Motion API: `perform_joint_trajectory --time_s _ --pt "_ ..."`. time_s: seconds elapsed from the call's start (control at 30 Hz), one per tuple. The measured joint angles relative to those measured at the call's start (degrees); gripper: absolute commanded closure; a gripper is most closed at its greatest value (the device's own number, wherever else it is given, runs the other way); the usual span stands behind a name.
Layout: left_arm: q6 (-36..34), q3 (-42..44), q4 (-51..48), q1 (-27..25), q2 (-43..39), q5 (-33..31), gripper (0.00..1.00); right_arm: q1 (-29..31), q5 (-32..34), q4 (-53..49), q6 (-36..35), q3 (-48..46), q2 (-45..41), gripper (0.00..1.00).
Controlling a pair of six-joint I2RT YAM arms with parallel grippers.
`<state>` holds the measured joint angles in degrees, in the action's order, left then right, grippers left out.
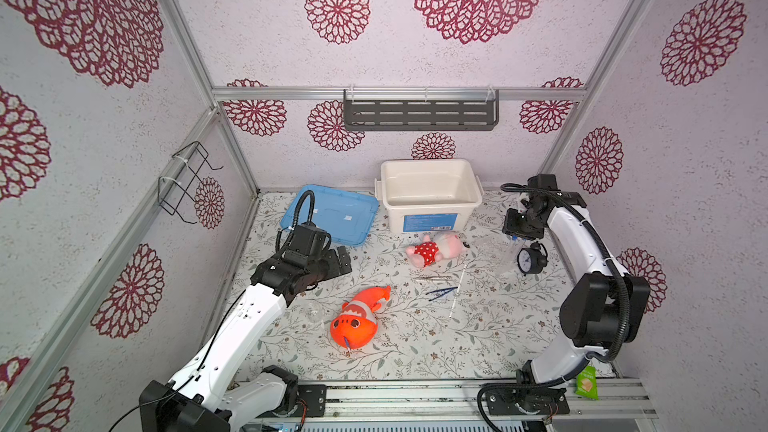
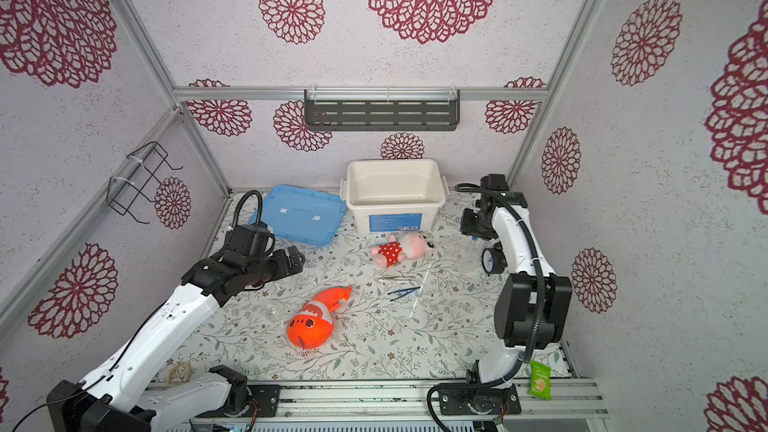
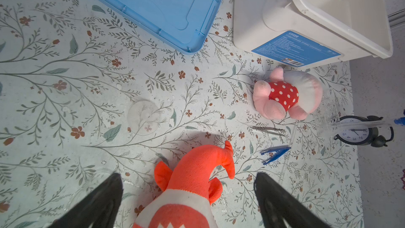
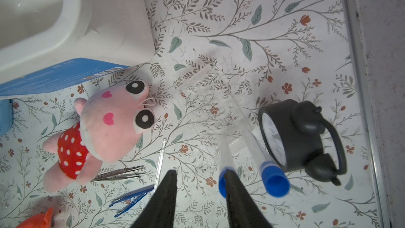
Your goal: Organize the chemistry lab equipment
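Two clear blue-capped tubes (image 4: 274, 182) stand side by side in a clear rack (image 4: 208, 106) beside a black clock. My right gripper (image 4: 200, 173) hovers over them, open, with only table showing between its fingers; one finger covers part of the nearer tube's cap (image 4: 221, 185). In both top views this gripper (image 1: 519, 226) is at the back right. Dark blue tweezers (image 1: 441, 292), a slim metal tool (image 1: 432, 279) and a thin white rod (image 1: 457, 290) lie mid-table. Clear round glassware (image 1: 313, 311) sits at the left. My left gripper (image 3: 188, 176) is wide open above the orange fish.
A white bin (image 1: 430, 168) stands at the back with its blue lid (image 1: 332, 214) lying to its left. The orange plush fish (image 1: 359, 317) and the pink doll (image 1: 434, 249) lie on the mat. The black clock (image 1: 530, 259) is at the right, a green packet (image 1: 587, 384) at the front right.
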<state>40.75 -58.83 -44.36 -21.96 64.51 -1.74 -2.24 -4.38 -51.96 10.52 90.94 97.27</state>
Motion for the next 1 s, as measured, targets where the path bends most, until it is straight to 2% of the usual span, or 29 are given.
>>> perform_joint_trajectory --time_s 0.43,1.0 --pt "0.24 0.0 0.44 0.0 0.68 0.04 0.03 -0.02 -0.46 -0.44 -0.13 -3.45 -3.39 0.59" --pt "0.94 0.0 0.66 0.0 1.64 0.44 0.03 -0.02 -0.57 -0.63 -0.44 -2.84 -3.65 0.55"
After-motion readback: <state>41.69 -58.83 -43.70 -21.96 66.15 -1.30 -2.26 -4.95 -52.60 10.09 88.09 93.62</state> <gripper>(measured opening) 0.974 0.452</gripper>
